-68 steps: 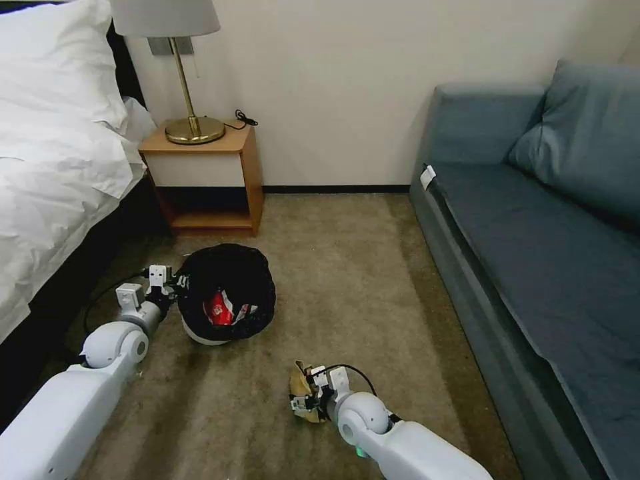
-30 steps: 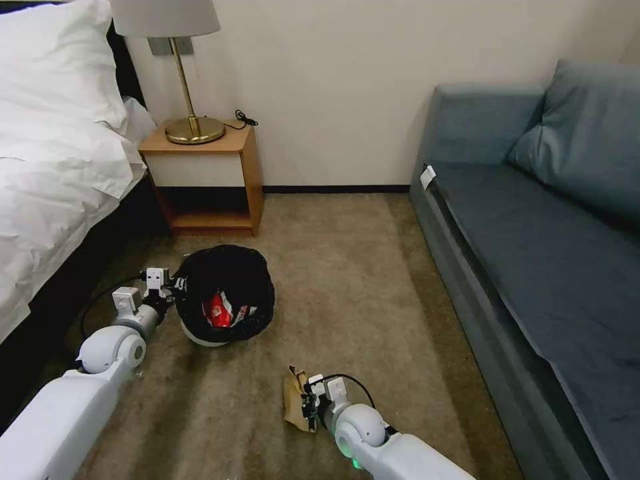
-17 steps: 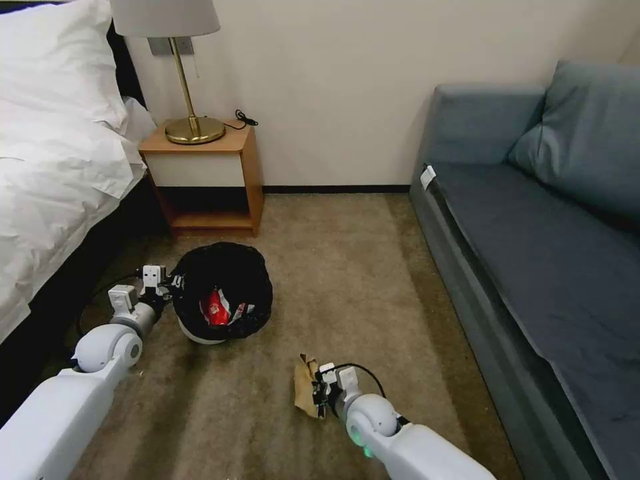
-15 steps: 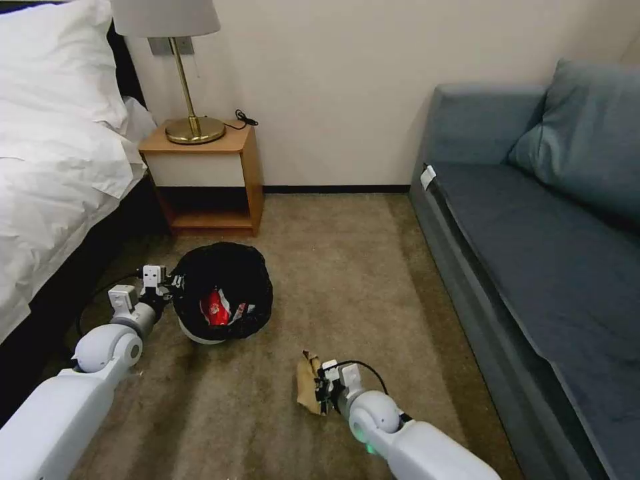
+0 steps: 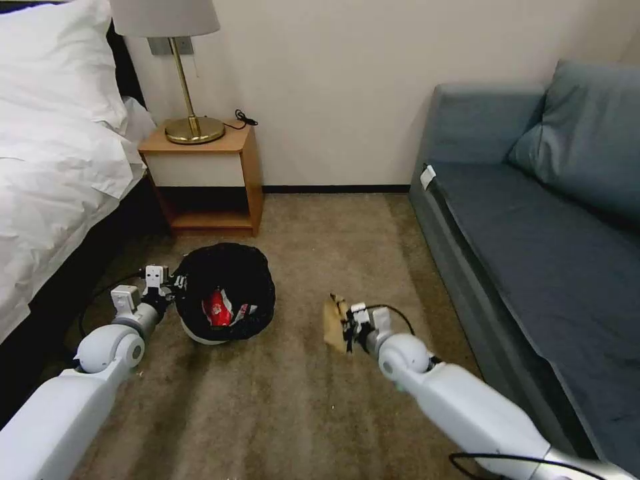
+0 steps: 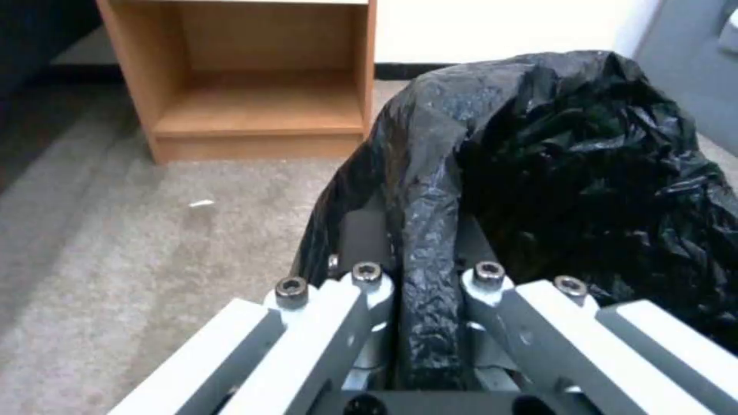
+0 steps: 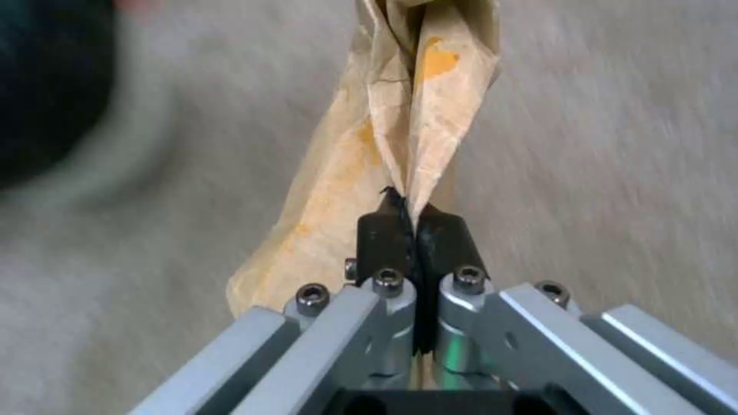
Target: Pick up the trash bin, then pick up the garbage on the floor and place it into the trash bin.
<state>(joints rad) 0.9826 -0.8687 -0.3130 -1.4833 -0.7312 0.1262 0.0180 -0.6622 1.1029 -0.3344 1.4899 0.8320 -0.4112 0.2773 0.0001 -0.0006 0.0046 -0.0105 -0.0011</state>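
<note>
The paper bag point(image 7: 400, 132), light & soft, is pinched by right gripper point(image 7: 415, 230) fingers; the trash bin point(image 5: 227, 293) rim is clamped by left gripper point(image 6: 421, 276).

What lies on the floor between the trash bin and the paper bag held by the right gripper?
Bare carpet, seen in the head view; nothing lies between the trash bin and the paper bag in the right gripper.

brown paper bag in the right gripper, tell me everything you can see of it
The brown paper bag is crumpled tan paper with orange-yellow stains, folded into creases. The right gripper is shut on one pinched fold, its dark fingertips pressing the paper. In the head view the bag hangs edge-on above the carpet, to the right of the trash bin, apart from it.
</note>
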